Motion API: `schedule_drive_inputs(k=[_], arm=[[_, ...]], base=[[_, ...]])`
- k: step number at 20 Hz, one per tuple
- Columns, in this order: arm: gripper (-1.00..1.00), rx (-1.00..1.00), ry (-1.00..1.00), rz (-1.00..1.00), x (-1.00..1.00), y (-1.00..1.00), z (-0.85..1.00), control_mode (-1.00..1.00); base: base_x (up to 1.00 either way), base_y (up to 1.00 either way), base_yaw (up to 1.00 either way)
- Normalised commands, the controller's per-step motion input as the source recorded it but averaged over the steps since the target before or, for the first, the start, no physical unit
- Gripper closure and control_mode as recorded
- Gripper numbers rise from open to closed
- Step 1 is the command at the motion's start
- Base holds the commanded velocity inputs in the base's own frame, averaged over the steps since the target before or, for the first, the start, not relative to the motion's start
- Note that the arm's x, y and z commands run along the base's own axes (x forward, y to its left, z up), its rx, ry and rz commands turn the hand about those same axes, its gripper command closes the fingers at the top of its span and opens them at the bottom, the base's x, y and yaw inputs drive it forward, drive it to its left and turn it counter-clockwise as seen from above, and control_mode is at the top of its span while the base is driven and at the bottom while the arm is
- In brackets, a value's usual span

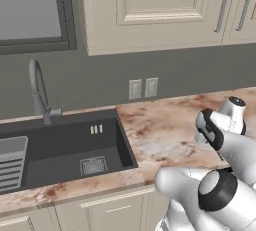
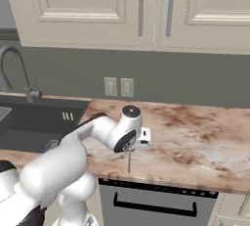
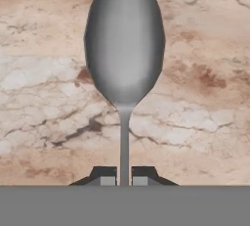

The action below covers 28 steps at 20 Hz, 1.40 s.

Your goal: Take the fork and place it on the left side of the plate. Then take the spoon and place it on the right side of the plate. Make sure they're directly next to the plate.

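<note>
The tool (image 3: 124,180) is clamped partway along the spoon (image 3: 124,49) handle, and the spoon lies about level above the marbled bench (image 2: 195,137), to the right of the sink (image 1: 65,147). With only the thin handle between the fingertips (image 3: 107,180), the spoon may swing, twist or slip out during a fast move. With the plate out of sight, the spoon could land away from its right side.

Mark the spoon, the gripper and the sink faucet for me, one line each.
spoon (image 3: 124,49): hand view, middle of the oval bowl.
gripper (image 3: 124,176): hand view, midway between the two fingertips, jaws shut on the spoon's handle.
faucet (image 1: 36,87): left base view, on its curved neck.
</note>
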Motion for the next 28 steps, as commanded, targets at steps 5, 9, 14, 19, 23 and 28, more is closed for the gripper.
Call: schedule_drive_inputs(k=[5, 9, 14, 19, 23, 28], arm=[[1.0, 0.0, -0.08, 0.0, -0.39, -0.05, 0.83, -1.0], [1.0, 0.0, -0.03, -0.01, -0.23, -0.14, 0.88, -1.0], [1.0, 0.0, 0.0, -0.02, -0.24, 0.0, 0.66, -1.0], [1.0, 0.0, 0.0, 0.0, -0.28, 0.0, 0.44, -1.0], [1.0, -0.01, 0.04, 0.0, -0.07, 0.0, 0.01, -1.0], [1.0, -0.01, 0.0, 0.0, -0.07, 0.07, -0.08, -1.0]], base=[[0.0, 0.0, 0.0], [0.0, 0.0, 0.0], [0.0, 0.0, 0.0], [0.0, 0.0, 0.0], [0.0, 0.0, 0.0], [0.0, 0.0, 0.0]])
